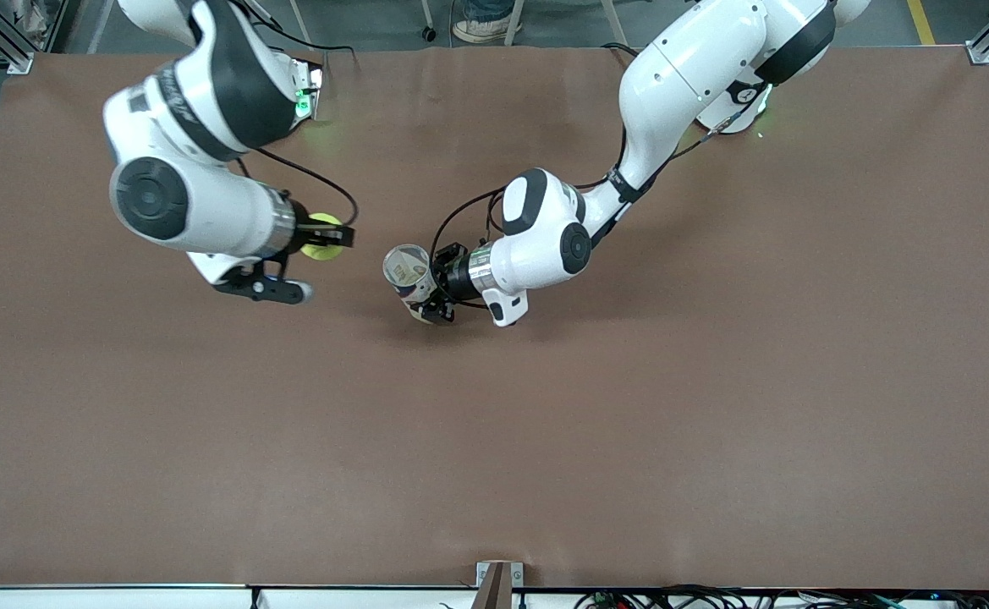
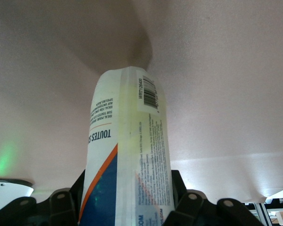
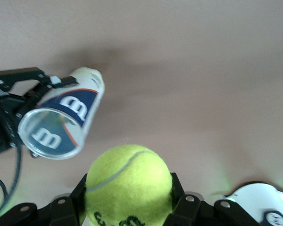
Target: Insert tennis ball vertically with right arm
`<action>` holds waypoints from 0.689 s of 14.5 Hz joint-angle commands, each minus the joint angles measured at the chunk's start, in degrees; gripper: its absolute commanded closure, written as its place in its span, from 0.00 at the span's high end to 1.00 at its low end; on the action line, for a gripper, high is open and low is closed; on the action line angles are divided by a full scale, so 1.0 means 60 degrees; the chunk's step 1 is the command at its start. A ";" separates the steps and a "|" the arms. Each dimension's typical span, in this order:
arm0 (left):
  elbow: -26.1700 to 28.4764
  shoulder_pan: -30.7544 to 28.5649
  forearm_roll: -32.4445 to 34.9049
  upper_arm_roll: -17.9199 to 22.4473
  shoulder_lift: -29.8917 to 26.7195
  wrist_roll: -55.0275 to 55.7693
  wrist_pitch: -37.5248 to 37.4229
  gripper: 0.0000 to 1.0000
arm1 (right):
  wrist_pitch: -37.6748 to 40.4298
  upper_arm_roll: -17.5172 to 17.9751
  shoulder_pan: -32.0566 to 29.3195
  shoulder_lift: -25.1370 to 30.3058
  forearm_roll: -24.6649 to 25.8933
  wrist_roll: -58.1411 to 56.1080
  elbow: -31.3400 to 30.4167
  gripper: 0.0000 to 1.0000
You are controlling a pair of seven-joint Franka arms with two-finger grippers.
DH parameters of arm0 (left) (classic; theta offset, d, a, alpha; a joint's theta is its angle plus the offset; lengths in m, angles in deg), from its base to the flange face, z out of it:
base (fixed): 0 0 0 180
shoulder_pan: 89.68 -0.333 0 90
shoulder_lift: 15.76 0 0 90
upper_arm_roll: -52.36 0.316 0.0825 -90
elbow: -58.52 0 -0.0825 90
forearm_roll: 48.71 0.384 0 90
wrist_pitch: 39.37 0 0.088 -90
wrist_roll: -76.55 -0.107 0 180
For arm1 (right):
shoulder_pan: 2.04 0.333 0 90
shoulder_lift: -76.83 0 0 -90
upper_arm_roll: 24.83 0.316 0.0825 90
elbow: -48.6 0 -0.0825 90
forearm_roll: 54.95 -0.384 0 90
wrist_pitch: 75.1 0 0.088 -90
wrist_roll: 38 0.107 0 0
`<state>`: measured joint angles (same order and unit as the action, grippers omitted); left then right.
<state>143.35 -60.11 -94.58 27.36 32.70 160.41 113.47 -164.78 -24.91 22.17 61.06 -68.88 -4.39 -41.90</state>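
Note:
A yellow-green tennis ball (image 1: 323, 238) (image 3: 128, 186) sits between the fingers of my right gripper (image 1: 325, 237) (image 3: 128, 197), which is shut on it above the table toward the right arm's end. A clear ball can (image 1: 409, 277) (image 3: 66, 123) (image 2: 127, 155) with a blue, white and orange label is held by my left gripper (image 1: 436, 292) (image 2: 129, 207), shut on its body. The can stands tilted over the table's middle with its open mouth (image 1: 405, 263) (image 3: 48, 134) turned upward. The ball hangs apart from the can, beside it toward the right arm's end.
Brown table surface (image 1: 629, 423) stretches wide on all sides. A small bracket (image 1: 498, 584) sits at the table edge nearest the front camera. Cables (image 1: 460, 216) loop from the left arm's wrist near the can.

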 commanded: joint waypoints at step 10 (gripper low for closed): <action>0.0011 -0.0006 -0.0192 -0.0052 -0.0065 -0.0046 0.0030 0.70 | -0.0800 -0.0089 0.1179 -0.1442 -0.0125 0.1591 0.1167 0.29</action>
<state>143.36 -60.10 -94.58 27.34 32.70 160.41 113.47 -169.44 -24.93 28.24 54.08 -68.96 3.50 -37.01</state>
